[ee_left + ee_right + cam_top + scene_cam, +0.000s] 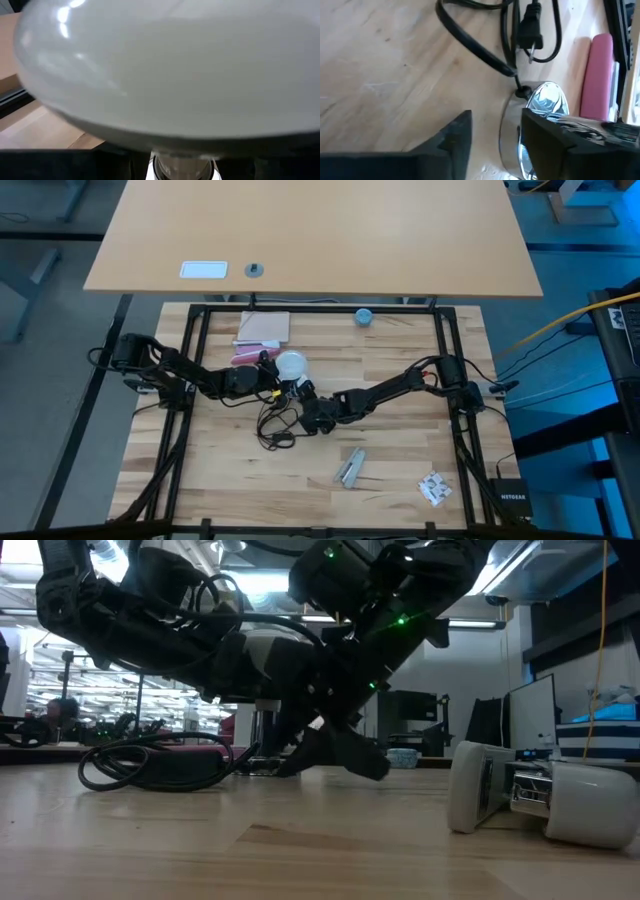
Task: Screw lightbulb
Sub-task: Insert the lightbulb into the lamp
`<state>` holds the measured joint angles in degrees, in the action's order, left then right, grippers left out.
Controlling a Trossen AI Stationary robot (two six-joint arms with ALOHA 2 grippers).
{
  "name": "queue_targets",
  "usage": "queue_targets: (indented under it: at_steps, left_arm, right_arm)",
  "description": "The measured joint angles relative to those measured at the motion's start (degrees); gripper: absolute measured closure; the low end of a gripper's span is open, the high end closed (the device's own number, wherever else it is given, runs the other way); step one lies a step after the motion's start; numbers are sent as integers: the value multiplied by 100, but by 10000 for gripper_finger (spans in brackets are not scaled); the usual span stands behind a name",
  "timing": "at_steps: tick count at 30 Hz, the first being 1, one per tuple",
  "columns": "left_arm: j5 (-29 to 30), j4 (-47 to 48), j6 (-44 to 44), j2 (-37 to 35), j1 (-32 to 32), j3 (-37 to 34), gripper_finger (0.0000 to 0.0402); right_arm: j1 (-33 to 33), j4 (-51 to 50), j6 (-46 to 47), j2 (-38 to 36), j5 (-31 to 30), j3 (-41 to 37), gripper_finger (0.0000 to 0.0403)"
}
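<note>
2 arms meet mid-table. Your left gripper seems clamped on the lightbulb; your right gripper stands parted beside the shiny socket base.

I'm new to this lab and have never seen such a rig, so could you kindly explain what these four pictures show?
Two dark robot arms work at a wooden table. One picture looks straight down, one looks level across the tabletop, and two come from cameras on the wrists. The left gripper holds the white lightbulb, which fills the left wrist picture. The right gripper stands open over a shiny metal socket base with a black cord and plug. Also on the table: a pink block, a small blue round object and white parts near the front.
</note>
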<state>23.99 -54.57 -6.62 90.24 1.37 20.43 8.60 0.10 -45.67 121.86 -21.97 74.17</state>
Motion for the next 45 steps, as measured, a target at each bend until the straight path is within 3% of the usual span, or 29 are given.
queue_targets:
  at_steps: [4,8,24,31,35,45]
  left_arm:
    - [0,0,1,0,0,0,231]
    - [2,0,1,0,0,0,231]
    - [0,1,1,0,0,0,231]
    - [2,1,1,0,0,0,231]
    - [0,1,1,0,0,0,231]
    - [0,1,1,0,0,0,231]
  right_arm:
    - [24,2,-514,-8,140,7,190]
    - [129,7,-1079,-11,194,7,186]
    - [337,730,-1469,-11,162,7,250]
    - [339,757,-1471,-11,891,4,251]
    - [339,757,-1471,-11,959,4,255]
    - [337,754,-1344,-11,953,2,355]
